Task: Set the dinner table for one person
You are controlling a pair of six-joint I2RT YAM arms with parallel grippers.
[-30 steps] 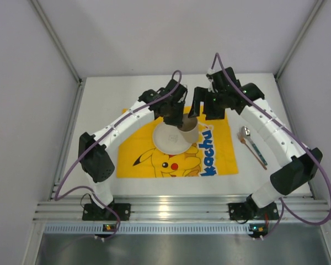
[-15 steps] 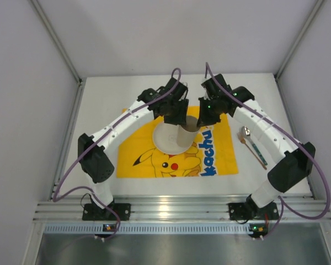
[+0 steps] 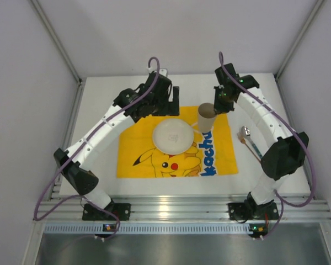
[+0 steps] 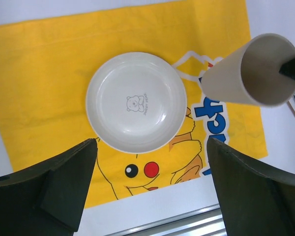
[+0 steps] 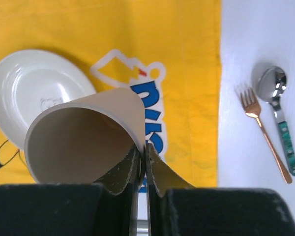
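Dinner table [image 3: 193, 88]: the white tabletop is lying under both arms, with a yellow Pikachu mat [image 3: 143, 149] spread across its middle.
Plate [image 3: 172, 136]: a small white plate is sitting on the mat, with a little bear print at its centre.
Right gripper [image 5: 143, 152]: its jaws are clenching the rim of a beige paper cup [image 3: 206, 117], one finger inside the wall and one outside.
Cup: it is hanging tilted over the far right part of the mat, just beside the plate. I cannot quite tell whether its base is touching the cloth.
Left gripper [image 4: 151, 141]: it is hovering above the plate with its jaws spread wide, grasping nothing.
Cutlery: a copper fork [image 5: 262, 129] and a green-handled spoon [image 5: 279, 110] are lying side by side on the bare table, right of the mat.
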